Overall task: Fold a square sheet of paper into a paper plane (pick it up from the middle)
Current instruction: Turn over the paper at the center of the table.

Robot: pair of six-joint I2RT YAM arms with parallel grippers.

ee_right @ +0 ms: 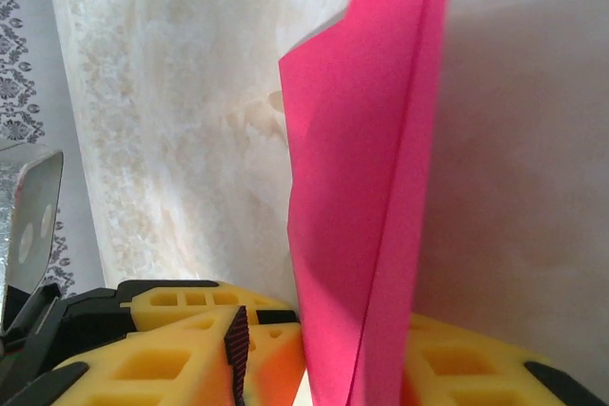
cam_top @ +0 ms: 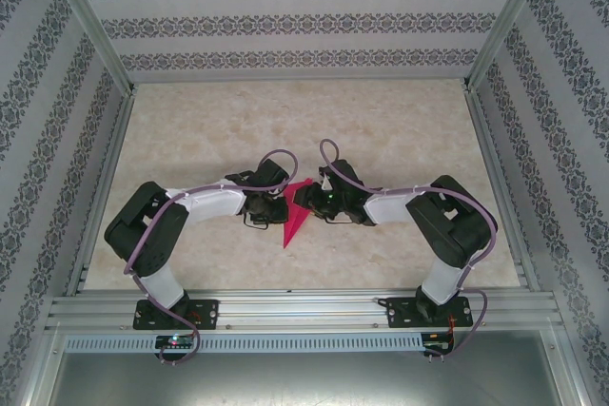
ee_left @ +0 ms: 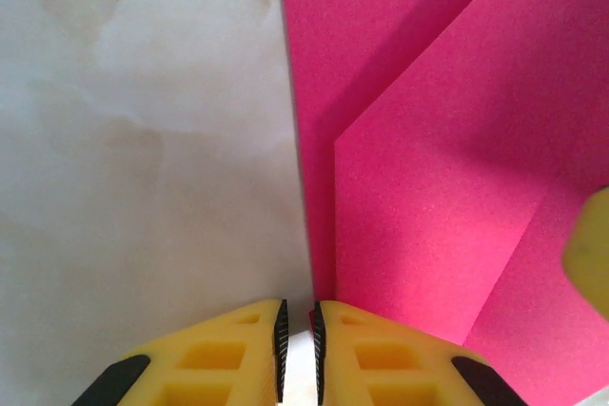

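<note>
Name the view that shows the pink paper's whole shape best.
Top external: the pink paper shows its near point and some edges, the grippers covering parts of it. Left wrist crops it to flat overlapping layers; right wrist to an upright strip in the right tool.

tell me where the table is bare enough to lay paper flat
The far half of the table, up to the back wall, is bare; so is the near strip between the arm bases. Crowded mid-table, where the left hand and right hand meet at the pink paper.
</note>
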